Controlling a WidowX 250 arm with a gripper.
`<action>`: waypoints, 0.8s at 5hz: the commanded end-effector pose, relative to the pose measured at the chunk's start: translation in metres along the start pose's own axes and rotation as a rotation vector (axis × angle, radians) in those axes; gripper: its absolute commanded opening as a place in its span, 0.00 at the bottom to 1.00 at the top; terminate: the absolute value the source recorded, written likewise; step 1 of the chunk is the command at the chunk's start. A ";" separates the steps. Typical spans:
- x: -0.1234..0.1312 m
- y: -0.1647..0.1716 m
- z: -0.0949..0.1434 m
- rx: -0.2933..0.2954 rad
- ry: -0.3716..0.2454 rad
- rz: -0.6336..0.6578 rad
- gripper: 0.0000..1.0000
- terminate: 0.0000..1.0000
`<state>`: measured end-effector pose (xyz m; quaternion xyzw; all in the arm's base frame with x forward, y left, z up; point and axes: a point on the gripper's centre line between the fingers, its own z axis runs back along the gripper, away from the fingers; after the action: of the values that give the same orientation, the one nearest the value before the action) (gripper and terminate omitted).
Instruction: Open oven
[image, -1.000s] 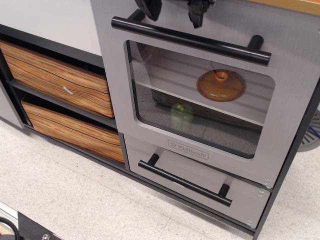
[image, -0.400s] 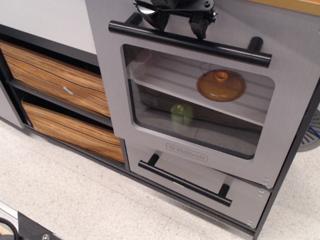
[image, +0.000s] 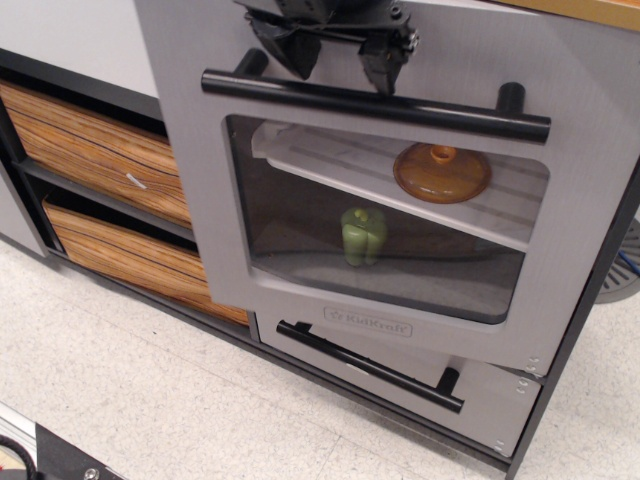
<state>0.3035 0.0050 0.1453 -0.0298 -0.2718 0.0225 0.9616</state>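
Flanking oven (image: 210, 200): orange drawers (image: 100, 155).

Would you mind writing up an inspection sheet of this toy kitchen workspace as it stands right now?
Surface: pale speckled floor in front of the unit; wooden countertop edge at the top right.
Job's things: oven door swung partly out at its left side, overlapping the wood-grain drawers; black bar handle intact.
Clutter: green pepper on the oven floor, orange lid on the shelf, both seen through the window.
Grippers: gripper at the handle's left part, fingertips at the bar's upper edge.
Cables: blue cable at the right edge.
Surroundings: wood-grain drawers shut; lower grey drawer shut.
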 end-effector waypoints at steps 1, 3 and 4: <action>0.008 0.007 0.054 -0.019 -0.011 0.039 1.00 0.00; -0.023 0.022 0.078 0.024 0.111 0.044 1.00 0.00; -0.056 0.046 0.079 0.067 0.236 0.080 1.00 0.00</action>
<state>0.2097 0.0521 0.1636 -0.0125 -0.1366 0.0683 0.9882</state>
